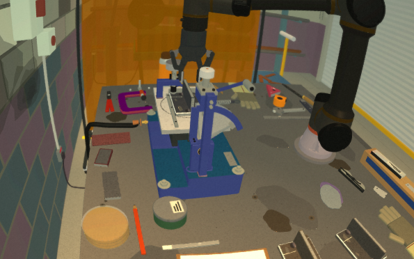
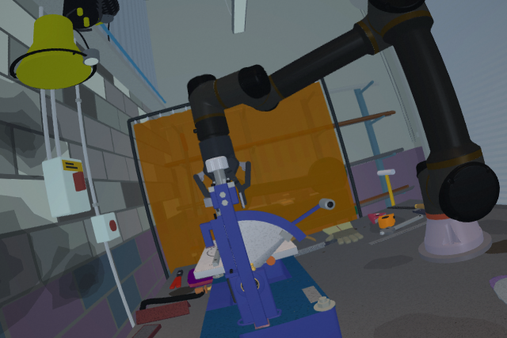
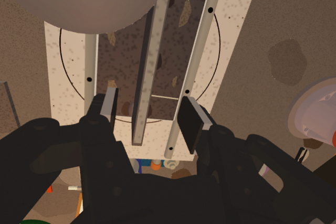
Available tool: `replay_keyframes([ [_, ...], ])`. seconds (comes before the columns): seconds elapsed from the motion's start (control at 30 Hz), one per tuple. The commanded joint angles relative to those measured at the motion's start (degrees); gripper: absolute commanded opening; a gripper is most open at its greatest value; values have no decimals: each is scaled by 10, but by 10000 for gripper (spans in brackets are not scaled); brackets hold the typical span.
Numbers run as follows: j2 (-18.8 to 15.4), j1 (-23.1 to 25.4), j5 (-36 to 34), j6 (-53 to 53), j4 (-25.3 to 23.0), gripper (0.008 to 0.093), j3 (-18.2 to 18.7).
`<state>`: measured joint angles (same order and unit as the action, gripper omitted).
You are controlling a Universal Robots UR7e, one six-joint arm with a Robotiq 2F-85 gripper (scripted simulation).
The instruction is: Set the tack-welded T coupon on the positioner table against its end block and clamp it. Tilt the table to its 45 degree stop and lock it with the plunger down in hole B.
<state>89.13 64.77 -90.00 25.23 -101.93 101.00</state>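
The T coupon point(image 3: 152, 61) is partly hidden by a round shape close to the lens in the wrist camera; it lies on the pale positioner table point(image 1: 174, 113) between two side rails, its upright web pointing toward the camera. The table sits on a blue base point(image 1: 195, 163) with a blue upright post point(image 1: 202, 128), a pale sector plate point(image 2: 262, 240) and a white plunger knob point(image 1: 206, 73) on top. My gripper point(image 1: 191, 71) hangs open above the coupon and holds nothing; its fingers point(image 3: 152, 113) straddle the web from above. A blue tilt lever with a grey grip point(image 1: 247, 85) sticks out to the right.
An orange welding curtain point(image 1: 143, 41) stands behind the bench. A purple C-clamp point(image 1: 134, 102) and red pliers point(image 1: 109, 102) lie left of the table. Work gloves point(image 1: 247, 99), a tape measure point(image 1: 279, 101) and my arm's base point(image 1: 315, 146) are to the right.
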Motion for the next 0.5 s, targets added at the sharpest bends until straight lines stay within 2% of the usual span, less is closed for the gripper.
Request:
replay_keyframes([
  [0.0,0,0,0,0,2,530,-1],
  [0.23,1,0,0,0,7,535,-6],
  [0.47,1,0,0,0,7,675,-6],
])
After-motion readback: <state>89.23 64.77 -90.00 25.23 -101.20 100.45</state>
